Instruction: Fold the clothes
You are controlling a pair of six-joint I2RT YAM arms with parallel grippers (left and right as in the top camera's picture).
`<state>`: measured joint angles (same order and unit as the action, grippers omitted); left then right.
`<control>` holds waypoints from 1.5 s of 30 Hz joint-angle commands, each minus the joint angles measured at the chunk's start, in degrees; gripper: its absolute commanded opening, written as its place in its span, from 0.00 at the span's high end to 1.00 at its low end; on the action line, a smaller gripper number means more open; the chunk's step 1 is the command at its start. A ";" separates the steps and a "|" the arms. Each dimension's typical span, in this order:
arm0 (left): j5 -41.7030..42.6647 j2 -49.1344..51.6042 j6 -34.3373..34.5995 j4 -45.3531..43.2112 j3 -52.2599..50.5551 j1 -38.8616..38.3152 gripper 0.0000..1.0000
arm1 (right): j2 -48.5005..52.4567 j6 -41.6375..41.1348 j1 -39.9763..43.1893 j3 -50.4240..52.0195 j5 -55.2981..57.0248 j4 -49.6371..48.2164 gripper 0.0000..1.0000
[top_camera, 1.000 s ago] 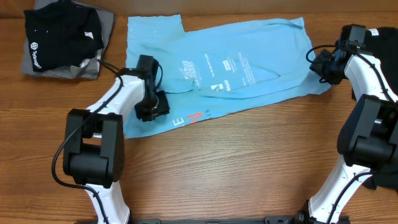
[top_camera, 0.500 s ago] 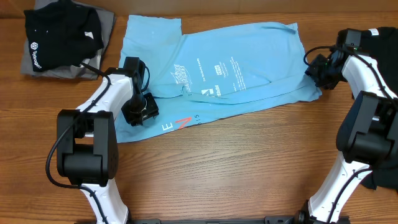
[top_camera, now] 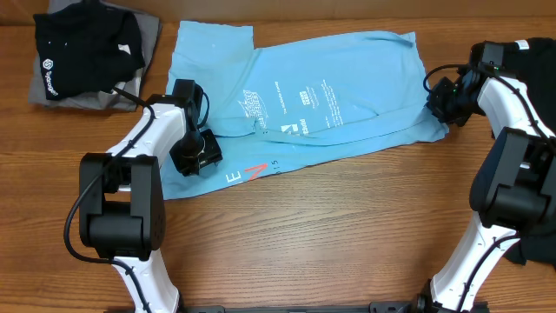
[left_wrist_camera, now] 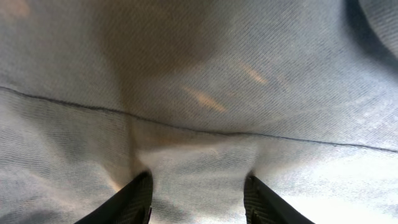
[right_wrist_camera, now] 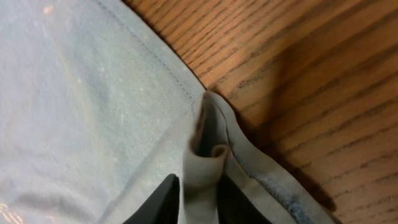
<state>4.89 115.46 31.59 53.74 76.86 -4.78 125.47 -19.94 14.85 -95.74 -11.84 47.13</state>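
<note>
Compared with one second ago, the light blue fabric T-shirt [top_camera: 339,91] lies further left on the wooden surface [top_camera: 330,235]. The left tool [top_camera: 196,156] and the right tool [top_camera: 440,101] are further left too.

L fingers [left_wrist_camera: 135,202] part open & R fingers [right_wrist_camera: 165,199] closing, arms stretched fwd.

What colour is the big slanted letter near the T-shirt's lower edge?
The letter on the T-shirt is red; overhead view shows it best.

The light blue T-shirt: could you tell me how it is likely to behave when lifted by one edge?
Probably floppy: the light blue T-shirt crumples into a soft fold where the right gripper pinches its edge. Likely light and thin, as it lies flat with shallow wrinkles. Lifted, the rest should sag and drag.
</note>
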 commanded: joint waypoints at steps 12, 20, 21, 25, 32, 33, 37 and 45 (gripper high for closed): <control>-2.56 1.97 0.55 -1.77 -0.72 0.28 0.48 | 0.61 -5.55 0.00 -0.98 0.37 -10.51 0.96; -2.51 1.97 -0.39 -2.99 -0.72 0.28 0.48 | 2.62 -5.60 -0.59 -0.98 0.39 -16.59 0.94; -2.51 1.97 -0.59 -3.13 -0.72 0.28 0.48 | 3.04 -5.60 -0.61 -0.96 0.42 -16.94 0.92; -2.49 1.95 -2.03 -2.99 -0.37 0.28 0.48 | 3.82 -5.57 -0.63 -0.98 2.23 -16.74 0.30; -2.58 0.20 -2.12 -2.58 0.98 0.28 0.48 | 0.07 -5.57 1.49 -2.29 2.78 -10.08 0.25; -2.58 -0.26 -2.56 -2.64 1.25 0.28 0.48 | -0.94 -5.57 1.95 -2.58 2.78 -8.83 0.24; -4.37 -1.77 -3.32 -2.54 2.62 0.28 0.46 | -5.11 -5.11 3.28 -3.04 2.78 -4.66 0.24; -5.49 -2.34 -3.32 -3.26 4.00 0.28 0.45 | -6.80 -3.63 2.60 -2.89 2.58 4.94 0.54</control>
<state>0.75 115.20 29.54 50.72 79.46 -4.78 119.87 -23.77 18.50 -97.69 -9.50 50.50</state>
